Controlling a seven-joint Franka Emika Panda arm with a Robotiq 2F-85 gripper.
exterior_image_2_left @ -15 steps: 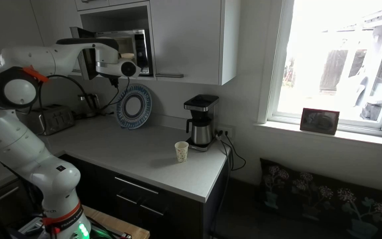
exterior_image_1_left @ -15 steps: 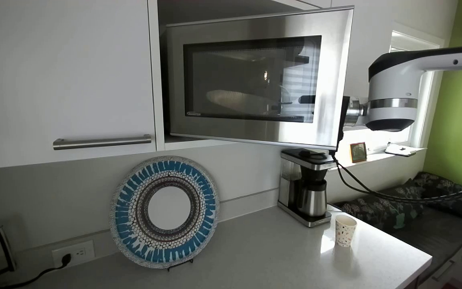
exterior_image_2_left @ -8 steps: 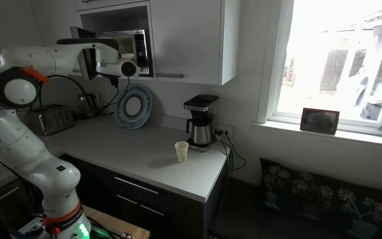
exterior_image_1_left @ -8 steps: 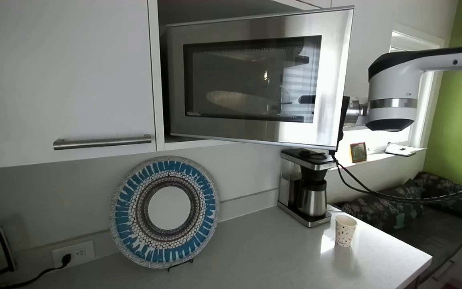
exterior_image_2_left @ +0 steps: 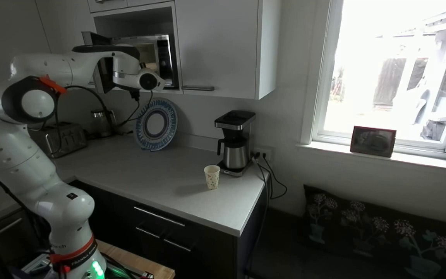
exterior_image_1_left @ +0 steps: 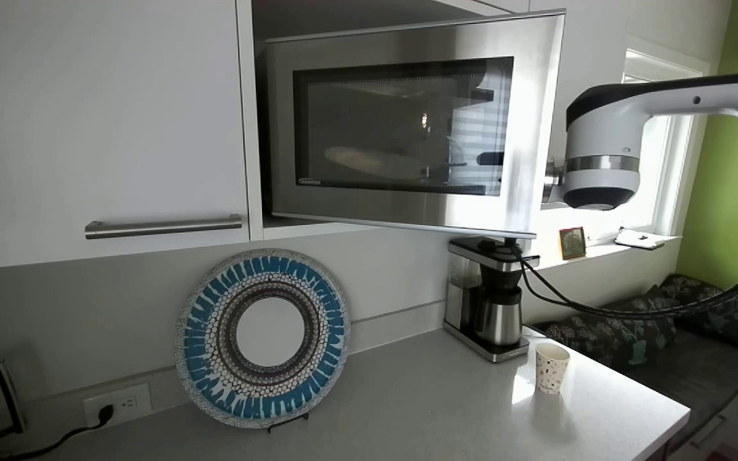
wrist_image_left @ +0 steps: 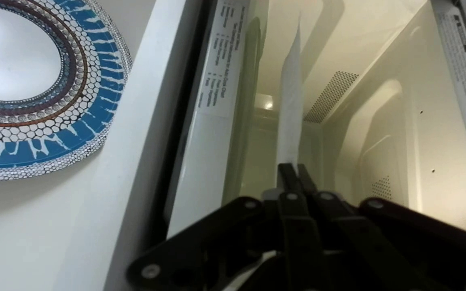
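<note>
In the wrist view my gripper (wrist_image_left: 293, 165) comes in from the bottom. Its fingers are nearly together and shut on a thin, flat white thing (wrist_image_left: 291, 101), seen edge-on and pointing away into the microwave's cream cavity (wrist_image_left: 378, 121). A pale rounded shape shows dimly through the window of the open microwave door (exterior_image_1_left: 372, 161) in an exterior view. That door hides the gripper there. In an exterior view the wrist stands in front of the open microwave (exterior_image_2_left: 164, 58), between it and the door, and partly covers the opening. The gripper is mostly hidden there.
The microwave sits in a cabinet niche above the counter (exterior_image_1_left: 420, 410). Below stand a blue patterned round plate (exterior_image_1_left: 327, 339), a coffee maker (exterior_image_1_left: 487, 301) and a speckled paper cup (exterior_image_1_left: 551, 368). A toaster (exterior_image_2_left: 66, 139) and a glass kettle (exterior_image_2_left: 101, 123) stand near the arm.
The arm has moved toward the microwave in the last half second, leftward in an exterior view. The pale shape behind the door window has shifted slightly left. The door has not visibly moved.
</note>
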